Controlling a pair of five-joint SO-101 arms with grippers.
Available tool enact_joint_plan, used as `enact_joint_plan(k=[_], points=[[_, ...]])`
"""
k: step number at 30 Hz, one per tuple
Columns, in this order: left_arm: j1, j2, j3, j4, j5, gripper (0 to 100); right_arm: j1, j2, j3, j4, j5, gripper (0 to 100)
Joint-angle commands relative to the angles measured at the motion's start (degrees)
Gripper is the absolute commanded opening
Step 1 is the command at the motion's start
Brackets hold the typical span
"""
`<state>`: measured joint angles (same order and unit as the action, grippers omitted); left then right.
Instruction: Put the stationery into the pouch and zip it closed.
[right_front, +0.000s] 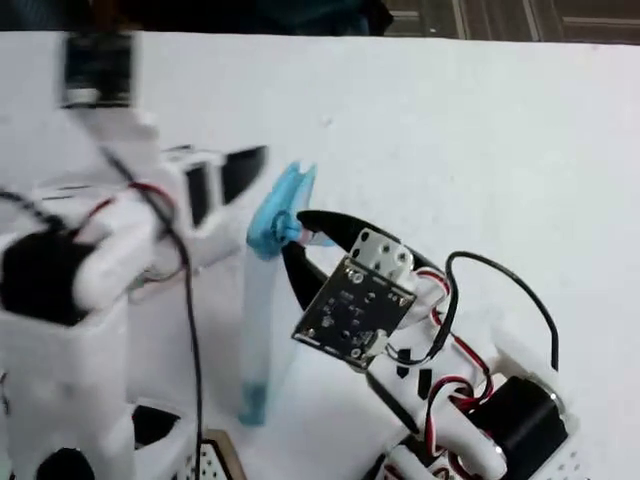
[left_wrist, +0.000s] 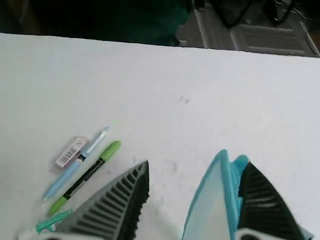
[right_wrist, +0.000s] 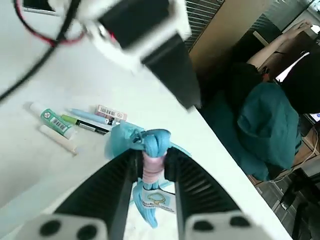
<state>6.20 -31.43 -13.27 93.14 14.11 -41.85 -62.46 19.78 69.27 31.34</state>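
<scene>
The pouch (right_front: 262, 320) is a long translucent sleeve with blue ends, and it hangs tilted above the table. My right gripper (right_front: 290, 232) holds its upper blue end; in the right wrist view the gripper (right_wrist: 150, 156) is shut on the pink zipper pull (right_wrist: 150, 172) under the bunched blue fabric (right_wrist: 150, 140). My left gripper (left_wrist: 196, 167) is open, with the pouch's blue end (left_wrist: 215, 200) near one finger (left_wrist: 260, 200). The stationery lies on the table beyond: an eraser (left_wrist: 70, 152), a light blue pen (left_wrist: 75, 167), a green pen (left_wrist: 87, 175) and a teal piece (left_wrist: 52, 220).
The white table (right_front: 480, 130) stretches far and right of the arms. A white stick (right_wrist: 57, 137) and a green-labelled tube (right_wrist: 52, 120) lie beside the pens. The left arm's body (right_front: 70, 270) and red and black wires (right_front: 450, 350) crowd the near side.
</scene>
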Motion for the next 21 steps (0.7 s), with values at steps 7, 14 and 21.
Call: enact_joint_plan(k=[7, 14, 21], points=[[-5.58, -5.49, 2.2, 9.49, -1.23, 30, 0.31, -0.31, 3.69, -4.53, 0.62, 1.8], [-2.51, -15.25, 5.8, 9.49, 0.62, 30, 0.57, -0.75, 11.69, -12.62, 0.26, 1.8], [-4.35, -29.32, 5.36, 9.49, 6.59, 28, 0.57, -0.84, 11.78, -12.7, 0.26, 1.8]])
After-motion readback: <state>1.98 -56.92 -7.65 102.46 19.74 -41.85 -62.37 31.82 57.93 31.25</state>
